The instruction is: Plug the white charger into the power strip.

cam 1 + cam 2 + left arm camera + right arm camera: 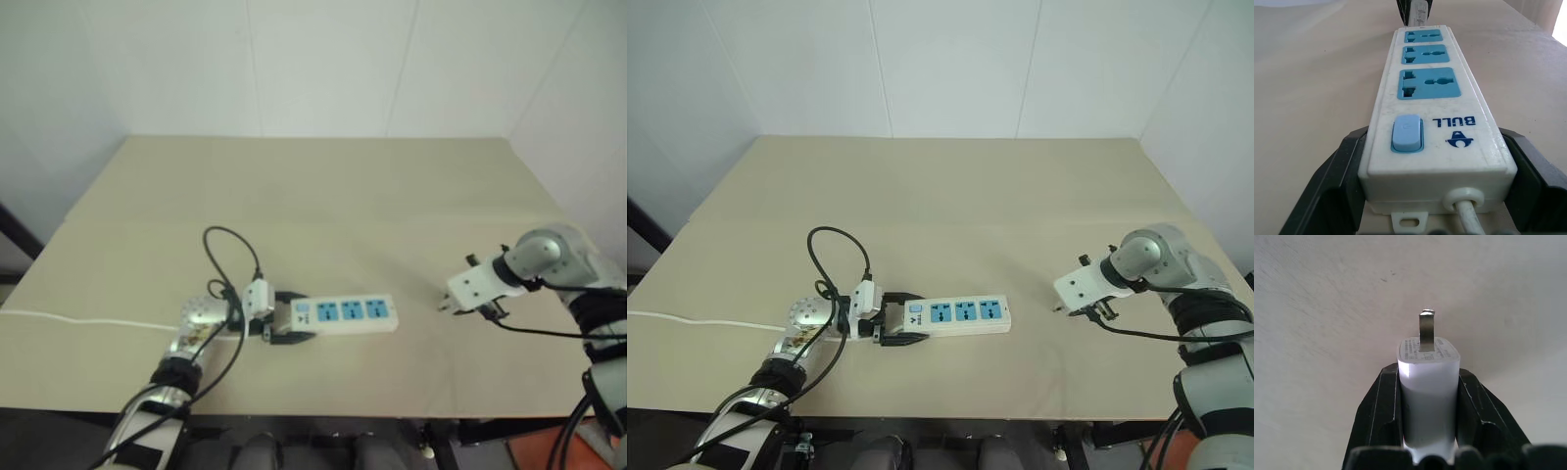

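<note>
The left pincer (906,324) clamps the switch end of the power strip (955,314), apparently to steady it on the tabletop (950,196) for plugging. The strip lies flat, long axis left-right, sockets facing up, its cable leaving toward the left arm. Well apart on the right, the right pincer (1427,396) grips the white charger (1427,382) by its sides, prongs pointing down toward the tabletop.
</note>
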Controlling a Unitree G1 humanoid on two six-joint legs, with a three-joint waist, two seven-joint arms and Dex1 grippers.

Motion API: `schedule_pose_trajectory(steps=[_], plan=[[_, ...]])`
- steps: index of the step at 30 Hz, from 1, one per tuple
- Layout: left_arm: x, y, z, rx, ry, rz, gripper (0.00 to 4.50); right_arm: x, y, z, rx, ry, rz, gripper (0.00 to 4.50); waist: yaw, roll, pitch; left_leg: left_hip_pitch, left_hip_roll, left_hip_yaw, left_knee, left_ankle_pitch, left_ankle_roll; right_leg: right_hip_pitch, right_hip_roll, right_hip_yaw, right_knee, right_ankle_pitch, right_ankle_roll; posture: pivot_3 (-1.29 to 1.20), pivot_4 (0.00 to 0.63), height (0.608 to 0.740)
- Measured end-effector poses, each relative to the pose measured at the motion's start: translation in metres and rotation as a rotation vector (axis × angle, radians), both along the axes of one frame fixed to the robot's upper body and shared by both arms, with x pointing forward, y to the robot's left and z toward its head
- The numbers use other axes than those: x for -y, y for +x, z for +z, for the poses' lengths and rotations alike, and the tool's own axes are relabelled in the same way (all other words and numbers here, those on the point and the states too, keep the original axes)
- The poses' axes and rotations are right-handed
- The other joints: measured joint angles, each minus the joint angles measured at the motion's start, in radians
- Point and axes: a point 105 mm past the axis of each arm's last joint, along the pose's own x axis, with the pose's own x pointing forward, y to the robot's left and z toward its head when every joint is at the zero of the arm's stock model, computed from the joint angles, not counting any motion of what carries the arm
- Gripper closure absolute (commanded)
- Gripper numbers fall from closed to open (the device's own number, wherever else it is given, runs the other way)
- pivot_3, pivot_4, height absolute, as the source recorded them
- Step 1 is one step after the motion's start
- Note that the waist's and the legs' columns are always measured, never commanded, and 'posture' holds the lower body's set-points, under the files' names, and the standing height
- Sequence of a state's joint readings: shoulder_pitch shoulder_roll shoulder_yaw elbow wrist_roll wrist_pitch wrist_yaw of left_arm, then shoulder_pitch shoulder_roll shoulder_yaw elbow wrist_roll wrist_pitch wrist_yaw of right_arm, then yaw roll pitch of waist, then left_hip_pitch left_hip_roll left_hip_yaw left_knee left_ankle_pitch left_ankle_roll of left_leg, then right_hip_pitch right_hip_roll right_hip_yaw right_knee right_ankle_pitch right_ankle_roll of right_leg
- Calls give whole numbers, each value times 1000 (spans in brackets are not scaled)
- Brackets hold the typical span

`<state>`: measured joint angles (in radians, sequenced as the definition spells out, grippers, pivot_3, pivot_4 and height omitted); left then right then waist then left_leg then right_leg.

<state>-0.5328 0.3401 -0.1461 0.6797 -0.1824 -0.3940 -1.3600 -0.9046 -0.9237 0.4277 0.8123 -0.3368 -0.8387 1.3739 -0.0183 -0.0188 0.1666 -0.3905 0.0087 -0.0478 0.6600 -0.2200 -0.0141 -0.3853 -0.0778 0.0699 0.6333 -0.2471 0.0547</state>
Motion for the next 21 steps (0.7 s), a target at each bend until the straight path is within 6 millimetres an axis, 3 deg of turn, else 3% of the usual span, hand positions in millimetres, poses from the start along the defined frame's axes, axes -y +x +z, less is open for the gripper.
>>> schedule_pose_trajectory(steps=[5, 9, 17, 21], plan=[[-2, 0, 0, 2, 7, 3, 1182, -11, -9, 25, 139, -92, 412, 3393, -6, 1, 0, 1, 0, 1, 0, 0, 0, 0, 0, 1, 0, 0, 0, 0, 150, 740], [-2, 0, 0, 4, 8, 3, 1182, -18, -16, 31, 151, -193, 647, 3393, -8, 1, 0, 2, 0, 0, 0, 0, 0, 1, 0, 1, 0, 0, 0, 0, 150, 740], [-1, -3, -1, 15, 2, 14, 1182, -14, -22, 15, 23, -391, 803, 3393, -5, 3, 0, 1, -2, 0, 0, 0, 0, -3, -1, 1, 6, -1, -1, 0, 150, 740], [-2, -4, -1, 20, -3, 26, 1182, -17, -22, 7, -7, -403, 843, 3393, -6, 4, 0, 2, -2, 0, 0, 0, 0, -3, -1, 1, 7, -2, -2, 0, 150, 740]])
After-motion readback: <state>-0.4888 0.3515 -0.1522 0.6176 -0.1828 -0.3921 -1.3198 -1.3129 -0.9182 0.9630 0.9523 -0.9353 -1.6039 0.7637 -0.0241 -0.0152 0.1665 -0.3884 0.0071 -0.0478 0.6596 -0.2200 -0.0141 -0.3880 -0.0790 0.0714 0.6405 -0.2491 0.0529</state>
